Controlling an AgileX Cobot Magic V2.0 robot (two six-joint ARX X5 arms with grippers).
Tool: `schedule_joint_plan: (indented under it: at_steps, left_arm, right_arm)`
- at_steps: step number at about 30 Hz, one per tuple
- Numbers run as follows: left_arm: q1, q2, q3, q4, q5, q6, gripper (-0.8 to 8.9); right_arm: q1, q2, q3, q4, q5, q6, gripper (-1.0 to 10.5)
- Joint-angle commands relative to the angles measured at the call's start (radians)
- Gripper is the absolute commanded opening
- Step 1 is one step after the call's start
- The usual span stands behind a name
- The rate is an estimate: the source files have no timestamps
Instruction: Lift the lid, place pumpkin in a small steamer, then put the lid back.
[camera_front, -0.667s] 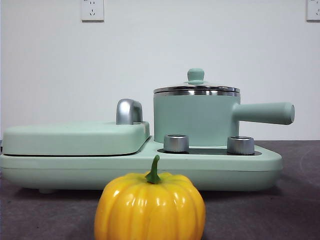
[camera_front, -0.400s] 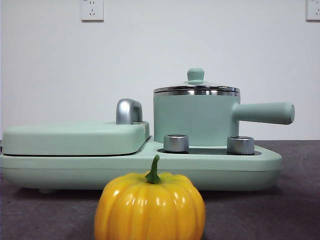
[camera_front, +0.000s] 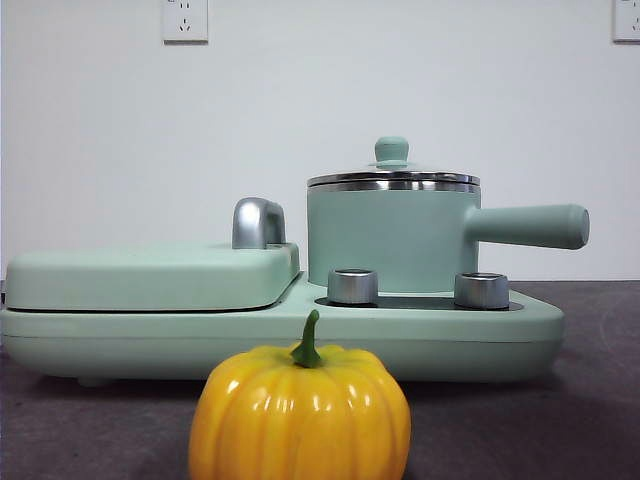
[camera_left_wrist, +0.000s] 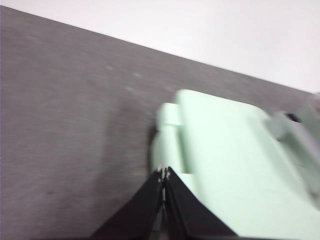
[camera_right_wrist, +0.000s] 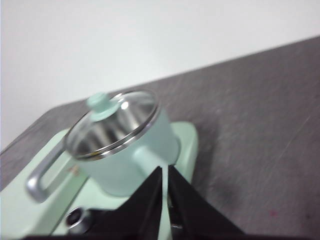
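A glossy yellow-orange pumpkin (camera_front: 300, 412) with a green stem sits on the table at the front. Behind it the small steamer (camera_front: 390, 240), a mint-green pot with a long side handle (camera_front: 528, 226), stands on the right half of a wide base. The lid (camera_front: 392, 174) with its mint knob rests on the pot; the right wrist view shows the lid (camera_right_wrist: 112, 125) and steamer (camera_right_wrist: 131, 160) from above. My right gripper (camera_right_wrist: 165, 170) is shut, above the pot's handle side. My left gripper (camera_left_wrist: 164, 173) is shut over the flat cover's end. Neither arm shows in the front view.
The wide mint-green base (camera_front: 280, 340) carries two silver knobs (camera_front: 352, 286) and a flat cover (camera_front: 150, 275) with a chrome handle (camera_front: 258, 222). The flat cover (camera_left_wrist: 235, 165) also fills much of the left wrist view. Grey table (camera_left_wrist: 70, 125) lies around it, with a white wall behind.
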Motion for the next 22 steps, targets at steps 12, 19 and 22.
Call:
schedule_joint_plan:
  at_steps: [12, 19, 22]
  left_arm:
    - [-0.148, 0.518, 0.542, -0.245, 0.304, 0.183, 0.08]
    - [-0.192, 0.601, 0.665, -0.243, 0.358, 0.195, 0.07]
    - [-0.194, 0.601, 0.665, -0.212, 0.358, 0.190, 0.11]
  right_arm:
    - [0.005, 0.378, 0.497, -0.392, -0.273, -0.365, 0.2]
    - [0.005, 0.488, 0.597, -0.443, -0.307, -0.407, 0.2]
    - [0.005, 0.494, 0.597, -0.448, -0.295, -0.407, 0.2]
